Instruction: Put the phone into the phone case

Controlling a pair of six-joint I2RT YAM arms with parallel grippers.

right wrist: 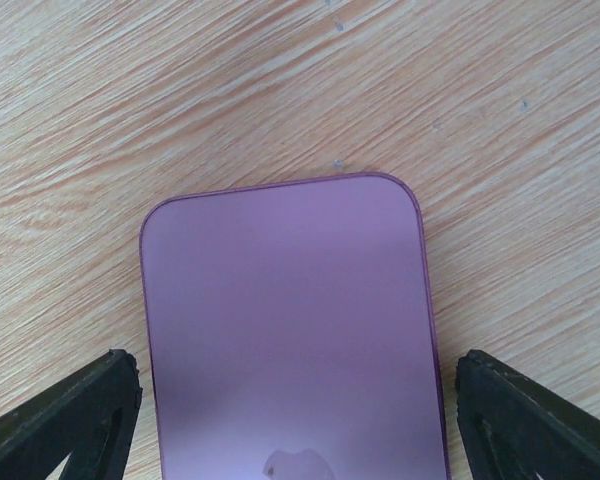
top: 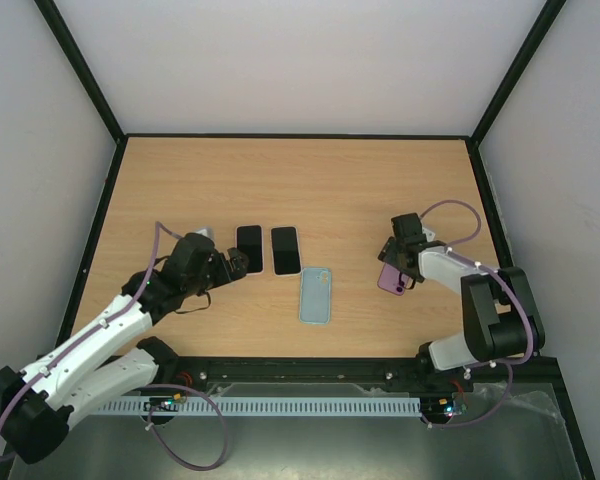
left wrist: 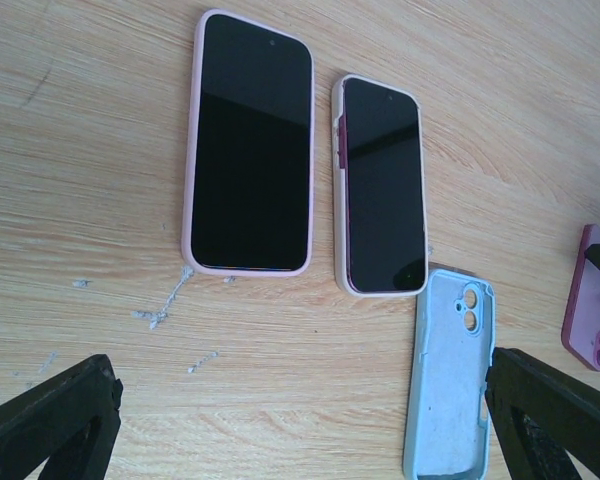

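Nearest the front edge of the bench (top: 330, 180), about midway along it, lies the blue case (top: 316, 295). It is a matte, soft-looking pale blue shell with rounded corners, a twin-hole camera cut-out at one end and faint smudges on its face. Nothing is in it, so I judge the task to be at its first step: lifting, carrying, lining up and pressing in are all left to do.

A little farther back, toward the right edge, the purple phone (right wrist: 290, 320) lies flat on the wood, glossy back up. It is a smooth slab with rounded corners and a thin darker rim. My right pincer (top: 398, 262) hangs over it, spread. One finger stands beside each long edge, close but not visibly pressing, so I hold nothing.

Farther back, left of centre, a pink-cased phone (left wrist: 250, 140) and a pale-cased phone (left wrist: 383, 185) lie side by side, dark glass up. My left pincer (top: 236, 263) sits just beside them, spread wide and empty. The bench top is pale wood grain with a few white flecks.
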